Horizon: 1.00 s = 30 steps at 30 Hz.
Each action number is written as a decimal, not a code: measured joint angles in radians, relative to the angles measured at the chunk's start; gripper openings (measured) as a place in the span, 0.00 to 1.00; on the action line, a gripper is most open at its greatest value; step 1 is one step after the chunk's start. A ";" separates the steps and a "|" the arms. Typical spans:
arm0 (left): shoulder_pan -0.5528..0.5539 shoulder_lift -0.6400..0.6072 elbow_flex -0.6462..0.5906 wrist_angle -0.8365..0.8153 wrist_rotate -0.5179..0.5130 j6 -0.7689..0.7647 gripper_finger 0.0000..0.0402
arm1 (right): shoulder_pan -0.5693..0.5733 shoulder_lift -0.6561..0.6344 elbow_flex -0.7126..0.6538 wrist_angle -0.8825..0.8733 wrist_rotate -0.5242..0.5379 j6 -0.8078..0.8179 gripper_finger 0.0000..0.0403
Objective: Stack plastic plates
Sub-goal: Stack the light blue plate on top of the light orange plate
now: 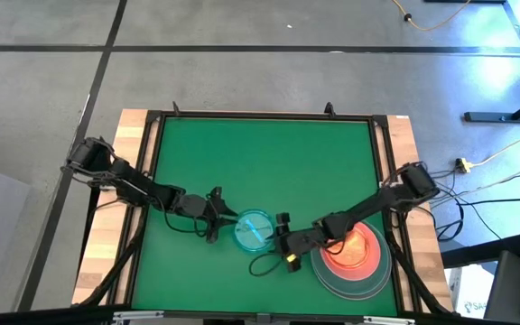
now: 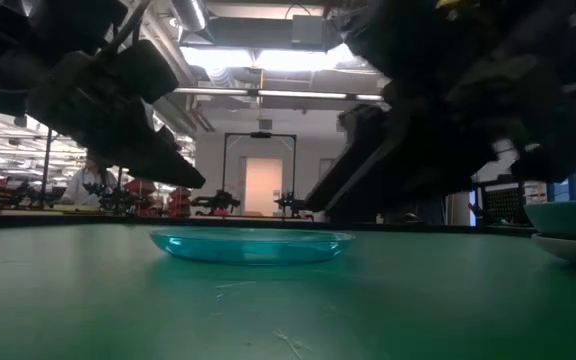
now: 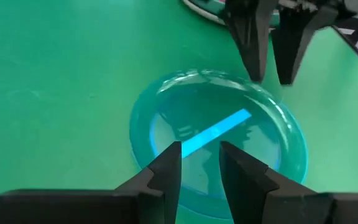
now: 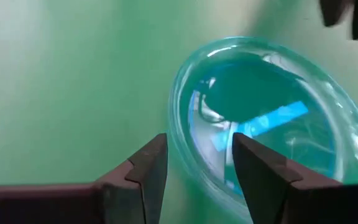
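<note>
My right arm (image 1: 368, 212) hides part of the plate stack (image 1: 355, 257); the low view's edge cuts it.

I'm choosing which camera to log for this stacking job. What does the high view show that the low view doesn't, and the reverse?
Only the high view shows the whole layout: the stack at the table's right edge with a pink plate on top of larger grey ones, and the left gripper and right gripper flanking the blue plate. Only the low view shows that plate resting flat on the green mat, and the room behind. Both show the blue plate lying apart from the stack.
</note>
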 joint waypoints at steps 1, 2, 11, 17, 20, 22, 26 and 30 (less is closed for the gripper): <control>-0.003 0.000 0.000 0.000 -0.006 0.005 0.25 | -0.004 0.012 0.009 0.000 -0.005 -0.002 0.43; -0.004 0.000 0.000 0.000 -0.009 0.006 0.25 | -0.006 0.021 0.012 -0.005 -0.013 -0.004 0.43; -0.005 0.000 0.000 -0.007 -0.047 0.006 0.25 | -0.014 0.037 0.025 -0.022 -0.065 -0.024 0.36; -0.005 0.000 0.000 -0.009 -0.049 0.006 0.25 | -0.020 0.037 0.026 -0.061 -0.041 -0.024 0.27; -0.005 0.000 0.000 -0.021 -0.049 0.006 0.25 | -0.023 0.037 0.026 -0.064 -0.041 -0.023 0.23; -0.005 0.000 0.000 -0.023 -0.049 0.006 0.25 | -0.028 0.043 0.026 -0.059 -0.041 -0.023 0.22; -0.006 0.000 0.000 -0.024 -0.049 0.006 0.25 | -0.035 0.068 0.026 -0.045 -0.050 -0.022 0.19; -0.006 0.000 0.000 -0.027 -0.049 0.006 0.25 | -0.038 0.074 0.027 -0.036 -0.046 -0.024 0.17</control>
